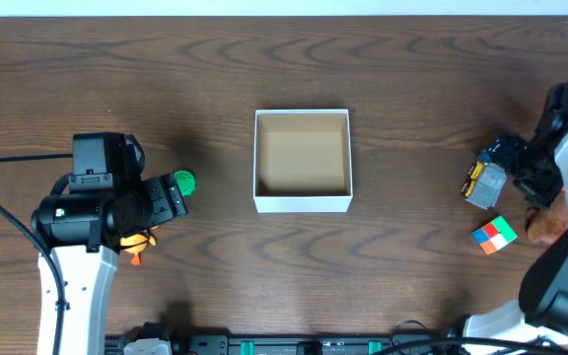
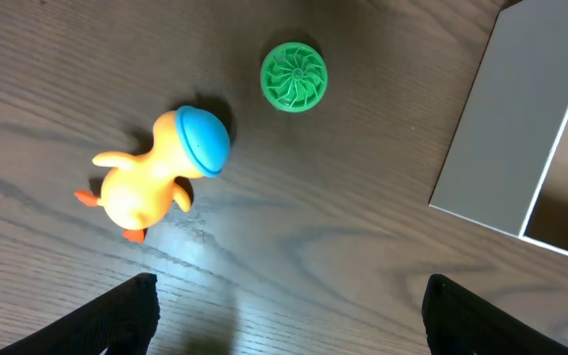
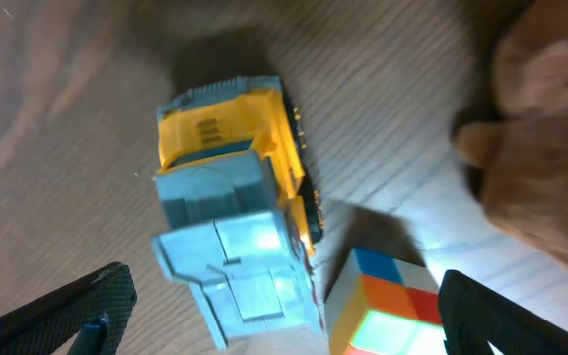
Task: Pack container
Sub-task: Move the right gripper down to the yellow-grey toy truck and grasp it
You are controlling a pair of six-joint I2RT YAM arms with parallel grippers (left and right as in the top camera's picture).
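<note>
Opening upward, the square container [image 1: 302,203] sits square to the table [image 1: 166,79].

Dark wood-grain table [image 1: 412,59], with a pale strip [image 1: 284,6] along its far edge.

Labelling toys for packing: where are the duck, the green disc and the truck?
duck [image 2: 141,187]: left wrist view, on its yellow body.
green disc [image 2: 294,76]: left wrist view, at its centre.
truck [image 3: 230,242]: right wrist view, on its grey-blue bed.
</note>
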